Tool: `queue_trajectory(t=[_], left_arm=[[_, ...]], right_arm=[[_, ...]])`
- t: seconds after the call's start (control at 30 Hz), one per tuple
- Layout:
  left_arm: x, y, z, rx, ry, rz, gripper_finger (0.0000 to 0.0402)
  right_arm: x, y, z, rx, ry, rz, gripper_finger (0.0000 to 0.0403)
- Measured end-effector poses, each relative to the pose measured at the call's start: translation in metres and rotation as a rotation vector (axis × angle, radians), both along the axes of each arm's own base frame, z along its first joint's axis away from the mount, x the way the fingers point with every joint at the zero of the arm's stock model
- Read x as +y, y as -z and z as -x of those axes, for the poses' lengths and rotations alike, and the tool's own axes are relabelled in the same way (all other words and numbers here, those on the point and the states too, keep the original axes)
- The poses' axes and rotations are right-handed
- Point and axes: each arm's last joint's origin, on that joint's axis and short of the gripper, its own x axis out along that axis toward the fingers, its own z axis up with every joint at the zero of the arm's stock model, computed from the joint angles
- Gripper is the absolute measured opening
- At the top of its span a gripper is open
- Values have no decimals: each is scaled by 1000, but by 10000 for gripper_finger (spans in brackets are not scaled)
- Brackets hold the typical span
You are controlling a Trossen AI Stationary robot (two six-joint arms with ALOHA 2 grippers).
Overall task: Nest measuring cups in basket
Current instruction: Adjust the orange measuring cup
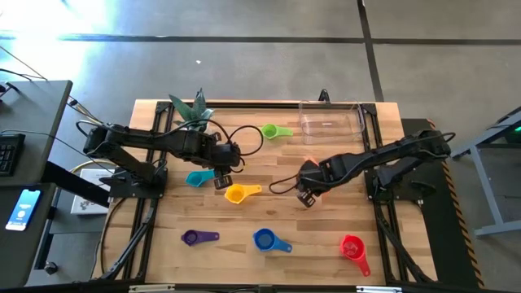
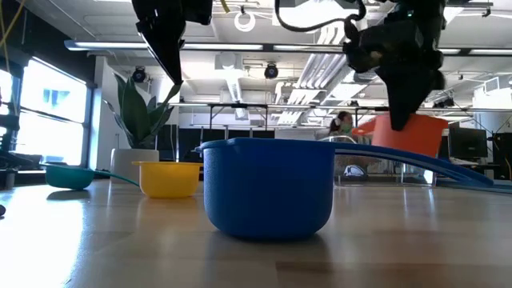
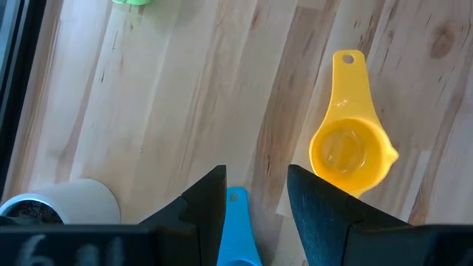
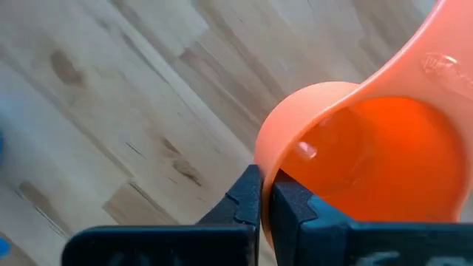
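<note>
Wooden bench mid-area: the right end effector (image 4: 260,193) is clenched on the rim of the orange cup (image 4: 384,148), a light, stiff, slick plastic best pinched at its wall, while the left end effector (image 3: 255,196) hangs released over the teal cup (image 3: 236,229).

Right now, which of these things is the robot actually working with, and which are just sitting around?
Part of the job:
- orange cup, pinched by the right gripper
- green, teal, yellow, purple, blue, red cups
- clear basket

Just lying about:
- potted plant
- phone
</note>
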Motion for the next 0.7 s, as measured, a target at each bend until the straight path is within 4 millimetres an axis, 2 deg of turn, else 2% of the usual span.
queue_trajectory(t=[0.37,0.47,0.6,0.7], left_arm=[[0,-1,-2,-23,0,1,133],[0,-1,-3,-37,0,1,133],[0,-2,-4,-48,0,2,133],[0,-2,-4,-48,-1,2,133]], right_arm=[[-7,-2,-6,3,-618,158,1],[-7,3,-9,35,-753,194,1],[-5,19,-16,90,-864,176,1],[-4,31,-21,130,-881,165,1]])
